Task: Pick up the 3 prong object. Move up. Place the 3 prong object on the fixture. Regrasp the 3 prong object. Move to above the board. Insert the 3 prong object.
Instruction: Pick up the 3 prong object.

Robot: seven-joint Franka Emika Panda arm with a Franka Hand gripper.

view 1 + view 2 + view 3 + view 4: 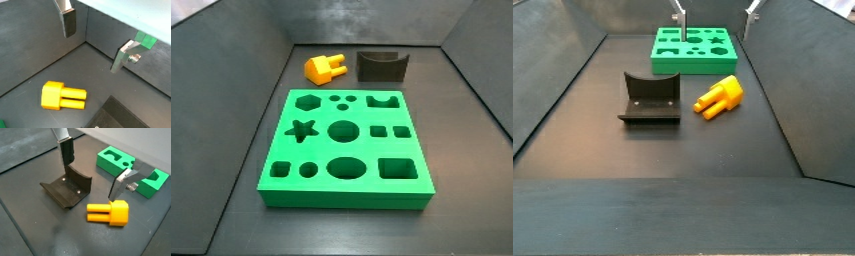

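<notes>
Orange piece (110, 212) lying free beside the fixture (67, 189), pick-up not yet begun.
The gripper (91, 174) is hanging wide open and empty above the floor, over the fixture and piece, touching nothing. The piece is lying on its side just beside the fixture, prongs pointing away from the board (695, 50). I judge it best to descend centred over the block body, fingers (69, 23) straddling its flat sides, not the prongs.

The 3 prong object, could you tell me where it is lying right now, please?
In both side views the 3 prong object lies on the dark floor beside the fixture, short of the board; the open gripper hovers above it, empty.
</notes>
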